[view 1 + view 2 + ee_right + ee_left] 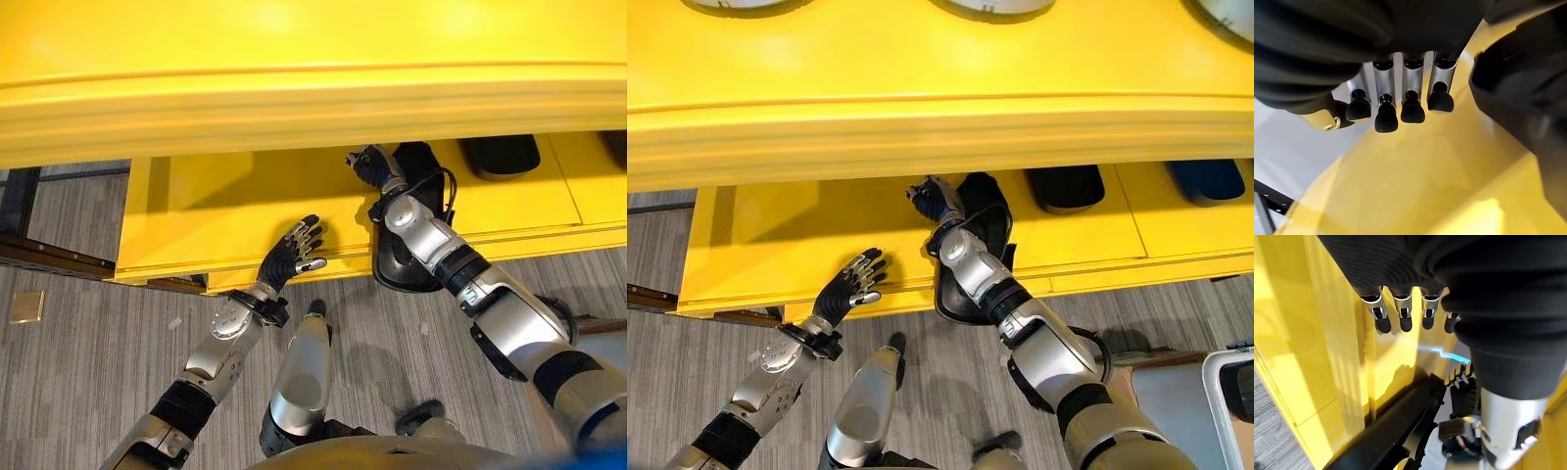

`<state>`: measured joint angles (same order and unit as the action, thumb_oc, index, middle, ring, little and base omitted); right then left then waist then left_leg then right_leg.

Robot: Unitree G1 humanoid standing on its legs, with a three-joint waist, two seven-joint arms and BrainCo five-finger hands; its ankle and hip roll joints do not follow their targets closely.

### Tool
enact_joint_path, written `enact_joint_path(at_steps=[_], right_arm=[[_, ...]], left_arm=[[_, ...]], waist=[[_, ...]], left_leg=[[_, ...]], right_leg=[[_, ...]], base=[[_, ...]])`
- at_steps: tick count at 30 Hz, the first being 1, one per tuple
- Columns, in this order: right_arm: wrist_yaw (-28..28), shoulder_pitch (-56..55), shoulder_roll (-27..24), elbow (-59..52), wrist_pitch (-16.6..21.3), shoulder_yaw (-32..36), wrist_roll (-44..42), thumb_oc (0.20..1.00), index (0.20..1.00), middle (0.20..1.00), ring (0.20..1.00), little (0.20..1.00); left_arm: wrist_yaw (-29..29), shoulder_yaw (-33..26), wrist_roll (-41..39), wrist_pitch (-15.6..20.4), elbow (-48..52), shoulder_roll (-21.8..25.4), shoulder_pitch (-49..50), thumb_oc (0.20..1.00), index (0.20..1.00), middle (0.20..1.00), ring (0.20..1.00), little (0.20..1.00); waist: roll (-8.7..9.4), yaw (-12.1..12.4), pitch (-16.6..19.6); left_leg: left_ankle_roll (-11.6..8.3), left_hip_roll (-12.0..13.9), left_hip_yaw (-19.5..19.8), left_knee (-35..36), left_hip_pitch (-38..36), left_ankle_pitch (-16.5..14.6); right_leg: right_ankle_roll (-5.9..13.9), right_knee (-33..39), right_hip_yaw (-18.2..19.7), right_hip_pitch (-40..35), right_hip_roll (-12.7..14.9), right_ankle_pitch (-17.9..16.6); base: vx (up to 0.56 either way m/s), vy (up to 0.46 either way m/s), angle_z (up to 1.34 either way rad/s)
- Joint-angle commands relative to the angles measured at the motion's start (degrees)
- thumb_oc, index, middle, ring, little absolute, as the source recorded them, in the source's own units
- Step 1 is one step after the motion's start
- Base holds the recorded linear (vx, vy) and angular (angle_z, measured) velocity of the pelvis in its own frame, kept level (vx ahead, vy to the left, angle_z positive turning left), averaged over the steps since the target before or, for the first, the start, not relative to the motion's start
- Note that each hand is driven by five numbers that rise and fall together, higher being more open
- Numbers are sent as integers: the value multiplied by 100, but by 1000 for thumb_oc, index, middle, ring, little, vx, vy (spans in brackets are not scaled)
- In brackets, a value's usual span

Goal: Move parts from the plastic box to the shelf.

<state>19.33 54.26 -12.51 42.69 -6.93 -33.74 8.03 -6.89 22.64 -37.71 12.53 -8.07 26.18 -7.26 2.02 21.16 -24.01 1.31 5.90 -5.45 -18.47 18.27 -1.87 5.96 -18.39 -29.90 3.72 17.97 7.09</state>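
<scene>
1. A black moulded part [404, 257], glossy and curved like a shell or cover, lies on the lower yellow shelf [196, 211] at about 2 o'clock in the left eye view, its near end hanging over the shelf's front lip.
2. The right hand [370, 166] sits at the part's far end, at 11 o'clock from it, with the forearm stretched along its length. In the right wrist view its fingers [1386, 117] hang fairly straight and close on nothing; I judge the part released, or about to be.
3. Handling, as a judgement: it looks like stiff, light plastic with a slick surface. A rim or edge would give a surer hold than the smooth face, and the overhang could let it tip off.
4. The left hand [294, 257] hovers at the shelf's front edge, at 9 o'clock from the part, fingers spread and empty.
5. More black parts [1065, 186] rest deeper on the shelf at 1 o'clock.
6. A thick upper shelf board [313, 108] overhangs, so headroom is tight. Grey striped carpet [88, 362] lies below.
</scene>
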Motion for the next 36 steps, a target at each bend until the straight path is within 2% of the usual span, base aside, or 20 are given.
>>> enact_joint_path(at_steps=[1, 2, 5, 9, 17, 18, 19, 27, 33, 36], right_arm=[[331, 690, -276, -6, 369, -50, -125, 200, 200, 200, 200, 200], [545, 646, -321, 23, 365, -154, -256, 200, 200, 200, 200, 200], [589, 562, -416, -31, 598, -139, -253, 200, 200, 200, 200, 200], [498, 553, -680, -293, 863, -45, -199, 200, 200, 200, 200, 200], [590, 774, -991, -891, 1549, 120, 88, 200, 200, 200, 200, 200], [621, 800, -1000, -975, 1634, 148, 104, 479, 479, 479, 479, 479], [624, 818, -998, -1072, 1631, 179, 102, 1000, 1000, 1000, 1000, 1000], [643, 851, -974, -1623, 1636, 322, -95, 1000, 1000, 1000, 1000, 1000], [442, 466, -1026, -2244, 1367, 464, -372, 1000, 1000, 1000, 1000, 1000], [261, 21, -1092, -2553, 1380, 530, -505, 1000, 1000, 1000, 1000, 1000]], left_arm=[[59, 234, -296, 382, 403, -10, -173, 1000, 1000, 1000, 1000, 1000], [50, 297, -239, 434, 339, -41, -203, 1000, 1000, 1000, 1000, 1000], [116, 299, -181, 438, 398, -70, -160, 1000, 1000, 1000, 1000, 1000], [119, 200, -401, 361, 462, -95, -100, 1000, 1000, 1000, 1000, 1000], [-18, 242, -565, 476, 487, -243, 156, 1000, 1000, 1000, 1000, 1000], [-25, 252, -564, 502, 469, -248, 191, 1000, 1000, 1000, 1000, 1000], [-23, 244, -557, 476, 494, -253, 221, 1000, 1000, 1000, 1000, 1000], [-57, 256, -523, 532, 500, -269, 407, 1000, 1000, 1000, 1000, 1000], [-83, 200, -445, 538, 479, -285, 565, 1000, 1000, 1000, 1000, 1000], [-98, 125, -410, 575, 497, -289, 677, 1000, 1000, 1000, 1000, 1000]], waist=[[-143, -122, -116], [-160, -364, -134], [-176, -502, -141], [-172, -570, -30], [-375, -620, 74], [-393, -614, 96], [-404, -605, 114], [-443, -615, 182], [-424, -746, 262], [-418, -864, 300]], left_leg=[[-191, -213, -299, 266, -562, -356], [-78, -398, -27, 428, -513, -213], [-59, -466, 101, 628, -623, -166], [-86, -530, 99, 720, -673, -117], [-196, -482, 95, 861, -887, -54], [-201, -480, 110, 884, -915, -47], [-204, -478, 129, 896, -937, -47], [-229, -455, 184, 952, -1053, -37], [-268, -397, 175, 990, -1188, -46], [-295, -340, 133, 990, -1241, -44]], right_leg=[[147, 219, 421, 26, -226, -423], [102, 368, 980, 452, -600, -552], [119, 484, 1222, 557, -802, -588], [56, 722, 1290, 522, -876, -638], [-93, 760, 1197, 338, -871, -495], [-101, 754, 1185, 321, -873, -480], [-108, 748, 1169, 302, -872, -467], [-166, 721, 1136, 207, -887, -405], [-219, 725, 1161, 93, -935, -340], [-252, 735, 1208, 55, -970, -312]], base=[[-6, -52, 32], [-1, -74, 43], [49, -108, 69], [49, -63, 10], [59, 6, 3], [70, -8, 6], [70, -15, 5], [40, -22, 6], [36, -65, 2], [18, -97, -2]])
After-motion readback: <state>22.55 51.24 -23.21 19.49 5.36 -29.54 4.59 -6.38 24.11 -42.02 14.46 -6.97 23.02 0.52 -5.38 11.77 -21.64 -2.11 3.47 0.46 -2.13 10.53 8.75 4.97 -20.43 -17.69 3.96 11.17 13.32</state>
